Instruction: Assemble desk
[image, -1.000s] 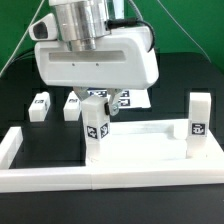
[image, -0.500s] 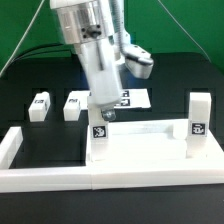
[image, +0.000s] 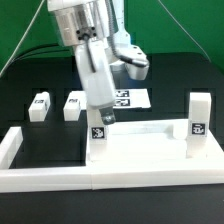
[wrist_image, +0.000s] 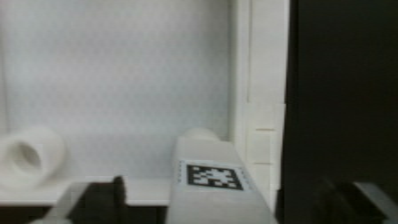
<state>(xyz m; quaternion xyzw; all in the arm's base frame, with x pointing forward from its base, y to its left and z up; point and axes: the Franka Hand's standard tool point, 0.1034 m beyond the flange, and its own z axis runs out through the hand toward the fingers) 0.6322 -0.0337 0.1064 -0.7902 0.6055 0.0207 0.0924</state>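
Observation:
The white desk tabletop (image: 146, 141) lies inside the front frame with two white tagged legs standing in its corners: a left leg (image: 98, 138) and a right leg (image: 198, 124). My gripper (image: 103, 114) hangs just above the left leg, turned edge-on. In the wrist view the gripper (wrist_image: 228, 203) is open. Its dark fingers (wrist_image: 100, 200) stand either side of the tagged leg (wrist_image: 215, 178) with gaps showing. The tabletop's inner face (wrist_image: 125, 80) and a round socket (wrist_image: 25, 158) show behind. Two loose legs (image: 40, 105) (image: 73, 104) lie at the back.
The long white border frame (image: 60, 178) runs along the front and up the exterior view's left side. The marker board (image: 134, 98) lies on the black table behind the gripper. Cables hang at the back.
The wrist has turned from broadside to edge-on over the left leg. The leg still stands upright in its corner. The gripper has opened wider.

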